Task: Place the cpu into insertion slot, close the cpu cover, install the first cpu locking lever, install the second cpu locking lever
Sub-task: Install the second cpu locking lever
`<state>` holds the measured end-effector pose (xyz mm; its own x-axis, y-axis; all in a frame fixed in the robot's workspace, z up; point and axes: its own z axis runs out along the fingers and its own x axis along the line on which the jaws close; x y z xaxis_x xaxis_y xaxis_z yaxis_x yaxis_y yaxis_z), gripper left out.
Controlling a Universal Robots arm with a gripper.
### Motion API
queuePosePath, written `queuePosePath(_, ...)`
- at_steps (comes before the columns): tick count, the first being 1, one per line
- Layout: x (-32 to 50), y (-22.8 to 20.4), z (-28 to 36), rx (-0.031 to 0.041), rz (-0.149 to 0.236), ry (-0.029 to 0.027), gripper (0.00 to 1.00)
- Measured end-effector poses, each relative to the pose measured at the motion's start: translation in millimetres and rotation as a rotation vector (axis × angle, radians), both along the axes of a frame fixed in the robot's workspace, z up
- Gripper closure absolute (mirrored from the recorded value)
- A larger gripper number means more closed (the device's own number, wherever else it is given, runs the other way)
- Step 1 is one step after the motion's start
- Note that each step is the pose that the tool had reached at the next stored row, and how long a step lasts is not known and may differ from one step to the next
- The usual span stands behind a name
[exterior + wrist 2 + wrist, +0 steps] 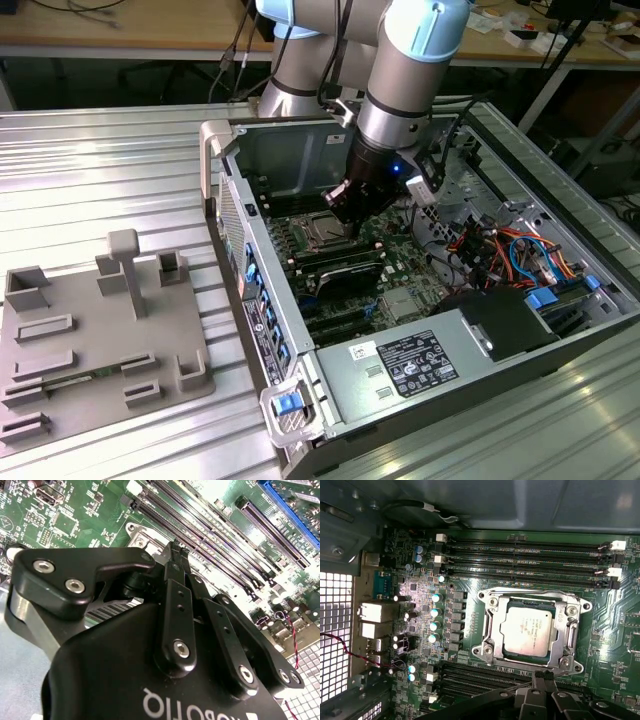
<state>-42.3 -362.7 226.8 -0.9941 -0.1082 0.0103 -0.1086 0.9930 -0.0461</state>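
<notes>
With fingers (176, 555) pressed together and empty, the black gripper (345, 205) hovers beside the dull silver square cpu (529, 630), seated under its closed silvery frame cover (532, 630), seemingly to work the levers.

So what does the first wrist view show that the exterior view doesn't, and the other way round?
The first wrist view shows, close up, the chip seated in its socket with the metal cover frame down around it. The exterior view shows the whole open computer case and the grey holder tray at its left. Both show the memory slots and the end effector by the socket.
</notes>
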Motion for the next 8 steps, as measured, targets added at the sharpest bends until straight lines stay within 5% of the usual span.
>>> queuePosePath(8, -9.5, 0.0, -0.6, 0.0000, 0.000, -0.0001, 0.89)
